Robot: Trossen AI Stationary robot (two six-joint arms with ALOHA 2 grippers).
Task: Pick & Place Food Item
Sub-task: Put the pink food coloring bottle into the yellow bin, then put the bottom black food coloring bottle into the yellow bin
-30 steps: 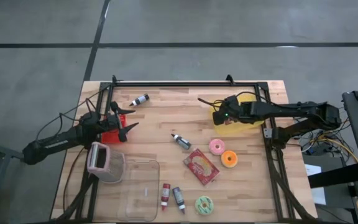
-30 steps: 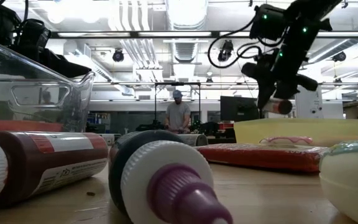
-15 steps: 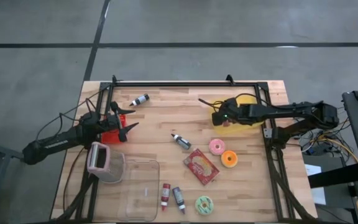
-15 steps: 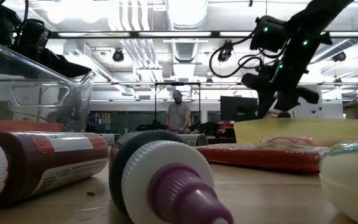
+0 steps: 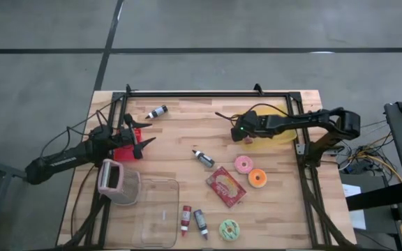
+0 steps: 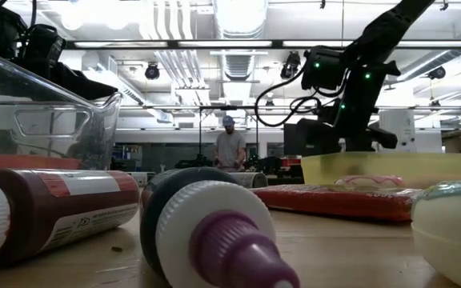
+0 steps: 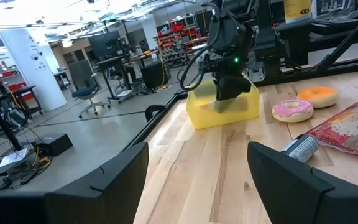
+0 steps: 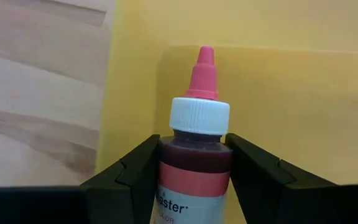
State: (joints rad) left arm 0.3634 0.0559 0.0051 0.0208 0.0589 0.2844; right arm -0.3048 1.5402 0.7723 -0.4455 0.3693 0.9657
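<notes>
A small bottle (image 8: 194, 155) with dark red contents, a white cap and a pink tip sits between the fingers of my right gripper (image 5: 246, 132). That gripper reaches down into the yellow bin (image 5: 276, 139) at the table's far right. In the low view the bin's wall (image 6: 390, 168) hides the bottle. My left gripper (image 5: 145, 143) waits open at the table's left, beside a red object (image 5: 125, 150), with nothing between its fingers (image 7: 117, 180). My right gripper pinches the bottle's body just below the white cap (image 8: 194, 163) between its two fingers (image 8: 135, 174). The fingers lie along the bottle and slant down from the table's right. Cap and pink tip stick out past the fingertips over the bin's yellow floor.
On the table's right half lie a pink donut (image 5: 243, 164), an orange donut (image 5: 257, 178), a green donut (image 5: 229, 229) and a red packet (image 5: 226, 187). Small bottles lie at mid-table (image 5: 202, 158), far left (image 5: 157, 111) and near the front (image 5: 185, 219). A clear container (image 5: 155, 213) stands front left.
My right gripper has come down with the bottle and moved toward the table's left edge. It has sunk from above the yellow bin to inside it, so the bottle has dropped behind the bin's wall in the low view.
</notes>
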